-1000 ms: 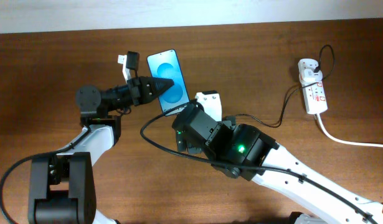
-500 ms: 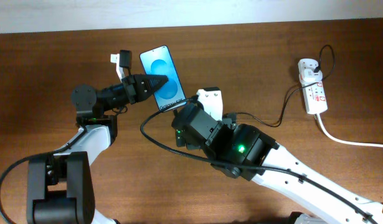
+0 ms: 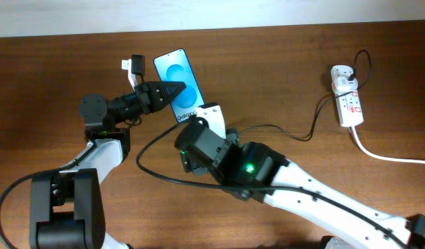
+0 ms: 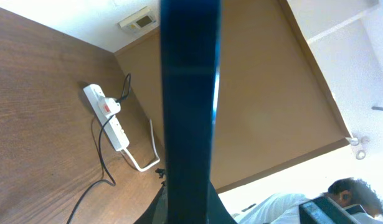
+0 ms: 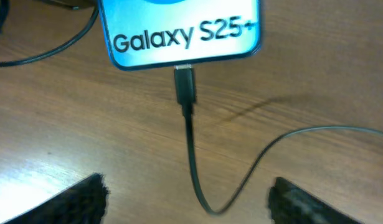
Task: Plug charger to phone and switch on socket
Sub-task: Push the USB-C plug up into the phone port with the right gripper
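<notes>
Two end effectors, two jobs. My left end effector (image 3: 181, 88) is clamped on the phone's (image 3: 174, 69) side edge, bracing it over the desk (image 3: 281, 76) so a plug has something to push against. The phone's long axis runs away from me, text end nearest my right end effector (image 5: 192, 202), whose fingers stand apart, empty. The charger (image 5: 185, 87) tip points straight into that end and looks seated, perhaps not fully. The socket (image 3: 347, 97) waits well apart, far right.
</notes>
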`<state>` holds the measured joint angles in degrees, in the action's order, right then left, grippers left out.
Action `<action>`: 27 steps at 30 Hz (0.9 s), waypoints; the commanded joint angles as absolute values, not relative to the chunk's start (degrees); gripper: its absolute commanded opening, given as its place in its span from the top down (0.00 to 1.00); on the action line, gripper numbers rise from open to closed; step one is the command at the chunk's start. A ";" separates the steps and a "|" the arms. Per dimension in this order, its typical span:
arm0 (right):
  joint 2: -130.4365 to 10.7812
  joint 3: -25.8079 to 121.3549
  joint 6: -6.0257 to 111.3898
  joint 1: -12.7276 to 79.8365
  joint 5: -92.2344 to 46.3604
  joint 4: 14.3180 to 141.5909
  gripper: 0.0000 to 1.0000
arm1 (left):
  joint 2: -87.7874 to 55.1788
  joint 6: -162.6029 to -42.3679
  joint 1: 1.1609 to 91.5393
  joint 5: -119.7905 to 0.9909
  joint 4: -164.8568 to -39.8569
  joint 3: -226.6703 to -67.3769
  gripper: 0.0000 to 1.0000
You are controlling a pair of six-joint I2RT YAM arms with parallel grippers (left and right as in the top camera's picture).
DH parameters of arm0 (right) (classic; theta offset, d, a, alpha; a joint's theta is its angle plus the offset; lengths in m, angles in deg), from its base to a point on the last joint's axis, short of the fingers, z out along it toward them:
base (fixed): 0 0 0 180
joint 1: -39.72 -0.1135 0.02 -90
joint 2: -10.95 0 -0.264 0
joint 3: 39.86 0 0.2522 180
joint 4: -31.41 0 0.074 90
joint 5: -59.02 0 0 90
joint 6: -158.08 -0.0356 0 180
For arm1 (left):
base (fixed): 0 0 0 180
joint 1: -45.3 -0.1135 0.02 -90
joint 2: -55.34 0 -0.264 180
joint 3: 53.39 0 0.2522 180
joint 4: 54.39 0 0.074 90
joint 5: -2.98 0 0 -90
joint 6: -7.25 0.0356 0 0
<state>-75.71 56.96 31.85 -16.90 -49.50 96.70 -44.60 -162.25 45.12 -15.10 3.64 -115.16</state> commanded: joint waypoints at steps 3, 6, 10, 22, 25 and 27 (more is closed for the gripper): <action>-78.79 57.45 35.13 -17.01 -49.83 95.32 0.31 | -44.07 -165.66 44.74 -16.30 4.03 -115.79 1.00; -80.30 57.45 35.13 -16.84 -50.58 95.04 0.39 | -44.07 -166.67 44.74 -16.14 4.03 -115.79 1.00; -81.85 57.45 35.31 -16.84 -51.60 94.12 0.48 | -44.07 -169.99 44.74 -14.31 4.05 -115.79 1.00; -82.02 57.45 35.92 -16.84 -54.12 89.13 0.96 | -44.07 -169.92 44.77 -8.41 4.05 -115.79 1.00; -82.02 57.45 39.17 -16.84 -54.14 87.30 0.96 | -44.07 -169.92 44.77 -6.83 4.08 -115.79 1.00; -82.02 57.47 39.41 -16.84 -54.14 85.83 0.96 | -44.07 -169.95 44.77 -5.30 4.18 -115.79 1.00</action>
